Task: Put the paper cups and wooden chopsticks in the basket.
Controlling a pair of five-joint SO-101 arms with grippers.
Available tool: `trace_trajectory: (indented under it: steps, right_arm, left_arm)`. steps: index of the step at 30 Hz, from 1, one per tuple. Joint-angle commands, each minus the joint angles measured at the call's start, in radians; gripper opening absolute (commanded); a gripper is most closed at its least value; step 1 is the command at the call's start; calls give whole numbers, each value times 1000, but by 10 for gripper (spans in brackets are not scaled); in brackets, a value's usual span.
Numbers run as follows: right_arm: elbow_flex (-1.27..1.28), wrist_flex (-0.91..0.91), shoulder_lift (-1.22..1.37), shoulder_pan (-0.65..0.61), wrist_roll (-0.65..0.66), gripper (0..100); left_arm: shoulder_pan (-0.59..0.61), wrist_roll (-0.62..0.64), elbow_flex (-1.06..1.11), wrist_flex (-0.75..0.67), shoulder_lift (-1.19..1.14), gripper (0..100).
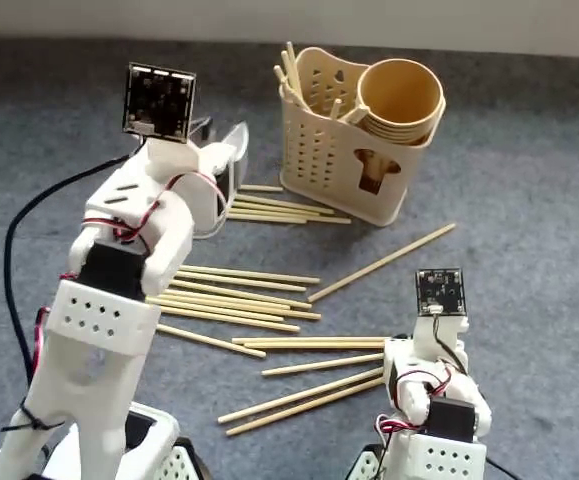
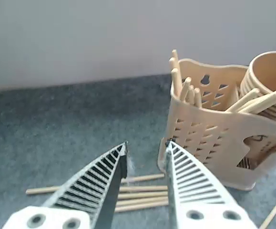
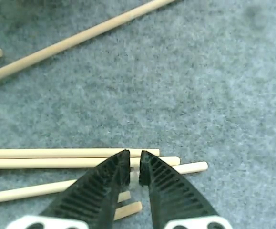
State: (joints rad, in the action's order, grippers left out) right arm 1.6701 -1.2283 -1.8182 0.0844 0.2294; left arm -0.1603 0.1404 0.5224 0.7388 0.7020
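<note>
1. Our left hand [image 2: 147, 145] is released, fingers partly open with nothing between them. It hangs above the counter [image 1: 539, 230], near the corner of the basket [image 2: 209, 138] but apart from it.
2. Under that hand lies a small bunch [image 2: 138, 195] of chopsticks, side by side, running toward the basket's foot.
3. Our right hand [image 3: 134, 155] is pretty much clenched, just a sliver between the fingers, and it's holding nothing as far as we can see. Its tips sit over the ends of a few parallel sticks [image 3: 56, 160]. We can't tell whether they touch.
4. The paper cups [image 1: 401, 95] are stacked inside the basket, with their rims poking above its rim.
5. The upright sticks [image 1: 291, 70] stand in the compartment next to the cups, reaching well past the rim.
6. More chopsticks lie loose on the grey counter. There's a middle bunch [image 1: 239, 295] between the two arms, and a lone stick [image 1: 384, 262] slants up toward the basket's front corner, near it but not touching.
7. The basket stands close to the counter's far edge, where a pale wall [image 1: 469, 20] starts.
</note>
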Motion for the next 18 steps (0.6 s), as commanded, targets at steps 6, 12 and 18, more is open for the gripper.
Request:
trace_trajectory:
  steps: [6,12,18]
  right_arm:
    - [51,28,-10,13,11,48]
    - [45,28,-10,147,-3,48]
    - [-53,35,-10,255,-43,47]
  left_arm:
    - [127,2,82,152,48,139]
    - [191,0,185,152,50,67]
    - [257,-2,275,152,50,4]
